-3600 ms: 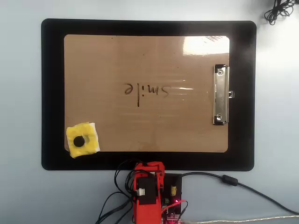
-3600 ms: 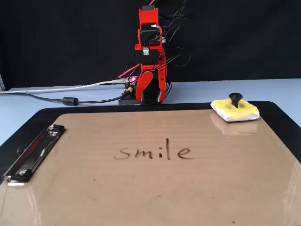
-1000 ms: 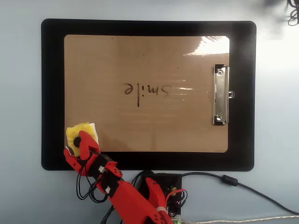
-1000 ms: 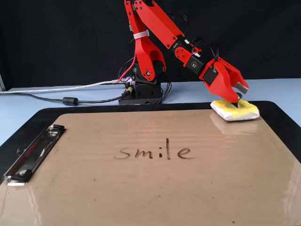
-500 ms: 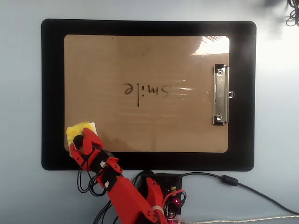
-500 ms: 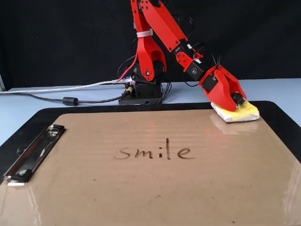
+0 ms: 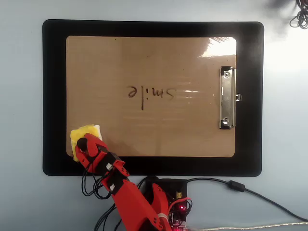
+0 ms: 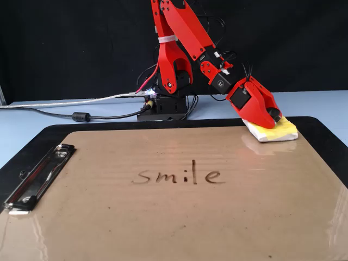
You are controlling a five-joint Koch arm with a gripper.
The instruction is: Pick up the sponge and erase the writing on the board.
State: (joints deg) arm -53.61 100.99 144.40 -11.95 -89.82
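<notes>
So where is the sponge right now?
In the overhead view the sponge sits at the board's lower-left corner, far from the clip, with the gripper on it. In the fixed view it lies far right.

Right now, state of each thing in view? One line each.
sponge: on the clipboard's corner, end effector on its knob.
end effector: shut on the sponge's knob, down at the pad.
writing: "smile" intact, not erased.
clipboard: flat on the black mat.
metal clip: closed, nothing clamped.
black mat: flat under the clipboard.
</notes>
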